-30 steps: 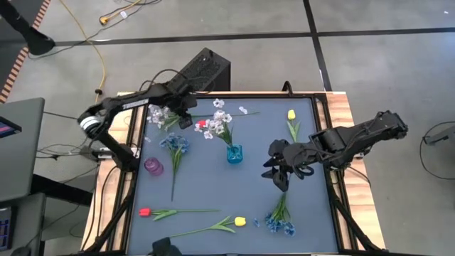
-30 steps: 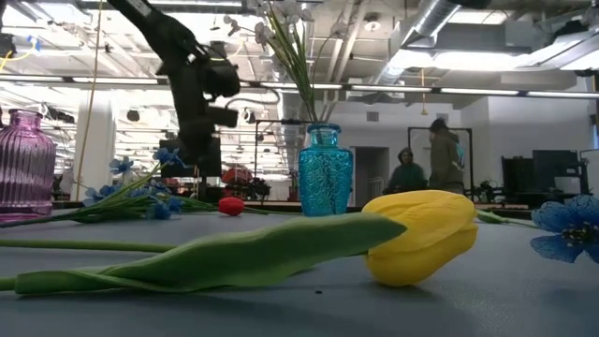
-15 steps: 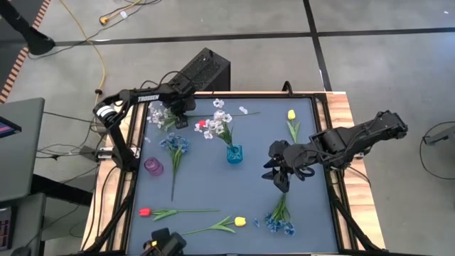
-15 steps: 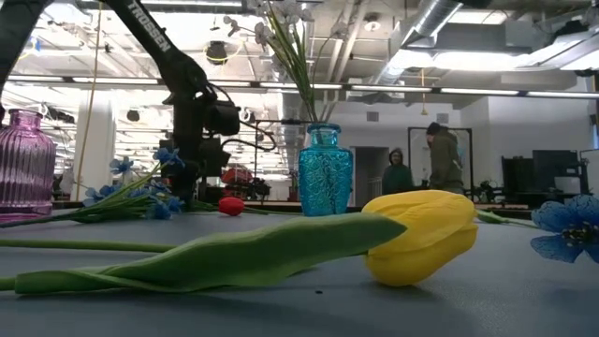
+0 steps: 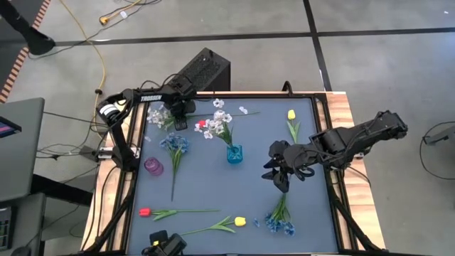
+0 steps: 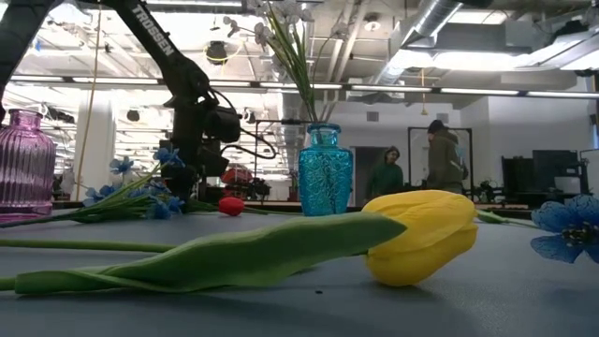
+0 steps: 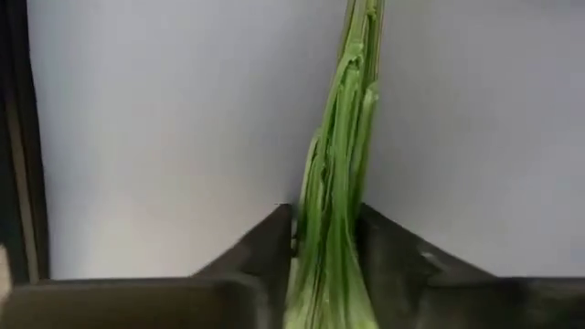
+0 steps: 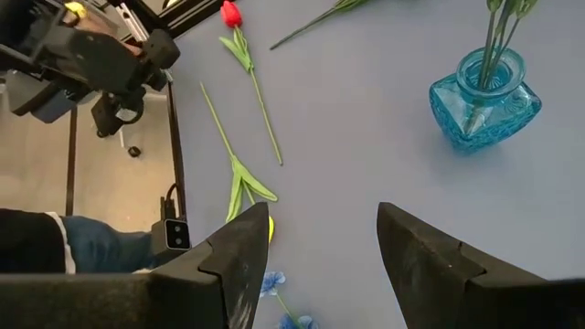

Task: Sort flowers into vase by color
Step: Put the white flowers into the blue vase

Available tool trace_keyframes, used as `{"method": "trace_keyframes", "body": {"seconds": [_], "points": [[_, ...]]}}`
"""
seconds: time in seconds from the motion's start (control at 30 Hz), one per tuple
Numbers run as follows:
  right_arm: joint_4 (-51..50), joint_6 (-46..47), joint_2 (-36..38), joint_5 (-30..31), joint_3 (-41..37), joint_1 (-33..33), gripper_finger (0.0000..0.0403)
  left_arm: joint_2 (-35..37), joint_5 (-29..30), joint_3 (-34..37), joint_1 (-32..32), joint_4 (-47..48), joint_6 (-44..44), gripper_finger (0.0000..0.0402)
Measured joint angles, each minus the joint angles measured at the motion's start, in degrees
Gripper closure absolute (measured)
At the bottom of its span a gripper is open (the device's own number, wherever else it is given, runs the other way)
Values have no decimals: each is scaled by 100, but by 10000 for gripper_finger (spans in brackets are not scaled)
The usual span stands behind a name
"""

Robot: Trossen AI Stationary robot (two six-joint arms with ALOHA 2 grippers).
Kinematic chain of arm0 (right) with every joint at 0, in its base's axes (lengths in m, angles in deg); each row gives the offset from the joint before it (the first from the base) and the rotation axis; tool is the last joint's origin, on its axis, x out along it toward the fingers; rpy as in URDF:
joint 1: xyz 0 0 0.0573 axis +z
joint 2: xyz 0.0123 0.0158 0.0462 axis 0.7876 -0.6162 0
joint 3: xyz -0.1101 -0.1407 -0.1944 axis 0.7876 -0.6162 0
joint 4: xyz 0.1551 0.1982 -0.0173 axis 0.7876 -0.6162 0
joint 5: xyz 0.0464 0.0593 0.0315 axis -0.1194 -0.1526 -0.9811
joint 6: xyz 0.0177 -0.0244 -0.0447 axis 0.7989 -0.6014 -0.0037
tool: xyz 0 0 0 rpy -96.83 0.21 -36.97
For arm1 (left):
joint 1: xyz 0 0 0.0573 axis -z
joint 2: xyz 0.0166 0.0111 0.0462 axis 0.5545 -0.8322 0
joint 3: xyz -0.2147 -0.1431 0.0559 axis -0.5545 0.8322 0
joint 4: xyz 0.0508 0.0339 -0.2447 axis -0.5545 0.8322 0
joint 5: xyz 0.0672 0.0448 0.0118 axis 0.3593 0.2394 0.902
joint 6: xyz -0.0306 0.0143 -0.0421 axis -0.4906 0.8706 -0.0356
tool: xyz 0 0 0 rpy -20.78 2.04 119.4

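Blue-grey mat, L gripper at 11 o'clock pinching white spray stems; light, floppy, I'd grip low. R gripper gapes, idle.

Right tool spread open above the desk. Ahead: blue vase holding green stems, red tulip, yellow tulip just beside one finger.
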Motion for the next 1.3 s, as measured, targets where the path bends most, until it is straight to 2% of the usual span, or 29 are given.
{"method": "trace_keyframes", "body": {"seconds": [0.1, 0.17, 0.4, 0.53, 0.67, 0.8, 1.0, 1.2, 1.3], "points": [[16, -31, 0, 0, 0, 0, 173, 257, 67, 29, 17, 87, -325, 371], [22, -31, 0, -2, 0, -2, 173, 514, 140, 6, 22, 36, -462, 391], [173, -105, 0, -60, -3, -22, 173, 1860, 262, 9, 9, 118, -686, 378], [1017, -596, 0, -85, -4, -58, 173, 2853, -110, 7, 11, 104, -1090, 384], [2034, -1899, 0, -87, -4, -65, 173, 3753, -698, 7, 11, 62, -1951, 389], [2875, -3765, 0, -80, -4, -90, 173, 4532, -1131, 7, 11, -13, -2903, 390], [4207, -6160, 0, 454, -4, -126, 173, 5427, -2600, 5, 12, -146, -4576, 391], [5153, -7726, -248, 527, -2, -289, 173, 5948, -4077, 5, 210, -129, -5849, 391], [5663, -8465, -497, 525, -4, -321, 173, 6203, -4297, 5, 497, -143, -6177, 391]]}}
